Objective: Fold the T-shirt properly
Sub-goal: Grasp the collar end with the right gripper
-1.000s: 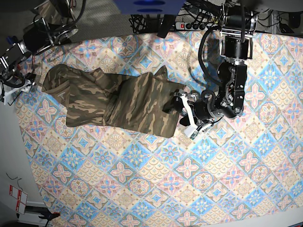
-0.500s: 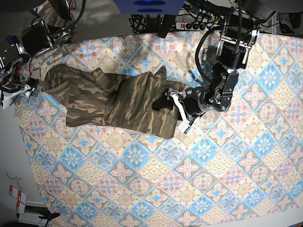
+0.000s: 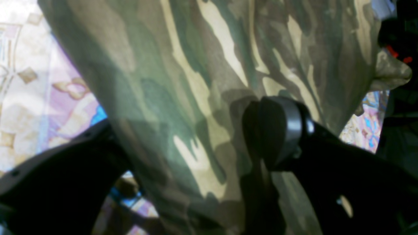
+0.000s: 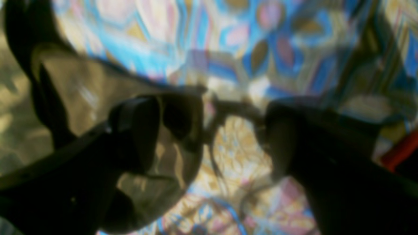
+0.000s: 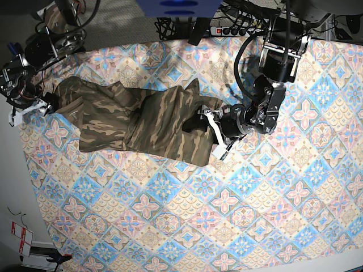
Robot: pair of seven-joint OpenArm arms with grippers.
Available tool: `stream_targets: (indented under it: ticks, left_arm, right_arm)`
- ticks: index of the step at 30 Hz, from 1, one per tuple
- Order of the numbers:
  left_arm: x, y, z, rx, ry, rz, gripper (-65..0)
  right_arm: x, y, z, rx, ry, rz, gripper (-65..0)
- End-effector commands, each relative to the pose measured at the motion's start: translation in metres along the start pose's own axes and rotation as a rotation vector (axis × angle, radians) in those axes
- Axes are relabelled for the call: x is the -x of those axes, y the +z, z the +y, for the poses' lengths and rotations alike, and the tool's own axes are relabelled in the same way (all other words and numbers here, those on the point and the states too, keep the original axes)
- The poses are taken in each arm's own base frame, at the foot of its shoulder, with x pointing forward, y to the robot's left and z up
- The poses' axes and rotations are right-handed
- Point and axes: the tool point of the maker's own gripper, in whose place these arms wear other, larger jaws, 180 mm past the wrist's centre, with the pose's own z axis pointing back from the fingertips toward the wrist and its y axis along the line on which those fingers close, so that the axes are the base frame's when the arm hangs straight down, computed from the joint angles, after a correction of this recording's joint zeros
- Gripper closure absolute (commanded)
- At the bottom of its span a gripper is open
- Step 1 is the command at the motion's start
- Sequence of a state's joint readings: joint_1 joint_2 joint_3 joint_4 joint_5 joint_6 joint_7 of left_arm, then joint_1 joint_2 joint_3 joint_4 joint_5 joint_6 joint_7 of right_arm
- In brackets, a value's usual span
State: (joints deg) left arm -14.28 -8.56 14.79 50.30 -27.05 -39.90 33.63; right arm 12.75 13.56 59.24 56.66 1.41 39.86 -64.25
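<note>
The camouflage T-shirt lies bunched in a rough band across the upper left part of the worktop, which is covered by a tile-patterned cloth in pastel blue, pink and cream. The shirt is not flat: there are ridges and overlaps through its middle, and a small peak of fabric stands up along its far edge.

The left pincer sits at the shirt's right-hand end, its dark fingers spread wide on either side of the hem. From its own wrist camera, the camouflage fabric fills the gap between the two dark fingers, draped over and between them, but the jaws stand well apart and are not pinched down on it; whether the cloth rests on a finger or just hangs in front I cannot tell.

The right pincer is over at the shirt's opposite end, at the left edge of the worktop, beside the sleeve there. Its wrist view is blurred, yet the two dark fingers plainly stand apart with patterned cloth showing through the gap. A fold of olive and tan fabric lies by the near finger; nothing is clamped.

A power strip and cables lie beyond the left edge.
</note>
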Motion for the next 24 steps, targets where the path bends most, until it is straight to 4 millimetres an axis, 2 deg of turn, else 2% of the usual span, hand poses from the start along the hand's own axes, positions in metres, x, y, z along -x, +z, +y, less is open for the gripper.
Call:
stream_targets:
  ticks: [1,5,12,16,20,24]
  left_arm:
    - [0.008,-0.001,0.0,-0.003,-0.021,0.054,-48.8]
    - [0.009,-0.001,0.0,-0.003,-0.02,0.055,-48.8]
    - [0.009,-0.001,0.0,-0.004,-0.021,0.056,-48.8]
    - [0.009,-0.001,0.0,-0.004,-0.021,0.056,-48.8]
    - [0.009,-0.001,0.0,-0.005,-0.022,0.057,-48.8]
    - [0.01,-0.001,0.0,-0.004,-0.022,0.059,-48.8]
  right_arm:
    - [0.021,-0.01,0.01,-0.028,-0.006,0.083,-50.0]
    - [0.022,-0.01,0.025,-0.106,-0.043,0.081,-50.0]
    - [0.05,-0.004,0.038,-0.214,-0.083,0.159,-50.0]
    - [0.047,-0.008,0.055,-0.266,-0.037,0.16,-49.9]
    - [0.062,-0.006,0.056,-0.306,-0.062,0.156,-49.9]
    - [0.061,-0.011,0.081,-0.367,0.004,0.176,-49.9]
